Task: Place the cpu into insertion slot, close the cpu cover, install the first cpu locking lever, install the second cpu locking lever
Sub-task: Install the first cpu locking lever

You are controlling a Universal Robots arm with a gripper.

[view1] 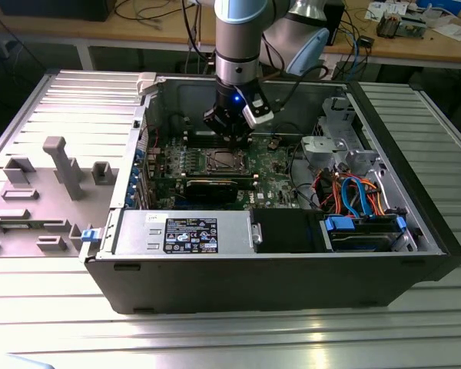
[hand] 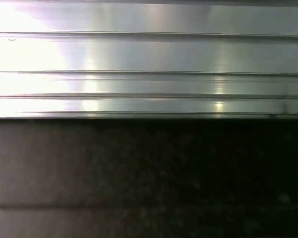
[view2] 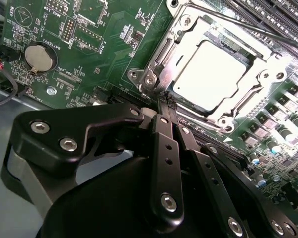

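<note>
A: How far along is the task being judged?

B: The cpu [view2: 208, 74] is being seen already seated in the insertion slot [view2: 186, 106], its pale metal top lying flat. The cpu cover [view2: 260, 82] is being read as folded down around it, the chip showing through its window. So the first two steps are being counted as done (a judgement from the second wrist view alone).

A: And the locking levers?

B: A thin rod, taken for a lever [view2: 248, 27], is being seen running along the far side of the socket. Whether either lever is latched cannot be told. That part is being treated as what is left.

A: The claw?

B: The claw [view2: 167, 100] is being held with its fingers [view2: 162, 148] pressed together, tips just beside the socket's near corner. No object is being seen between them, though a thin lever end there cannot be ruled out. In the exterior view the claw [view1: 232, 137] is being held low over the green motherboard [view1: 273, 163].

A: Surface and room?

B: The open computer case [view1: 292, 269] is being carried on a ribbed metal desk [view1: 415, 338]. A grey fixture [view1: 58, 165] is being noted on the exterior view's left. A wooden bench [view1: 438, 46] with cables is being seen behind.
</note>
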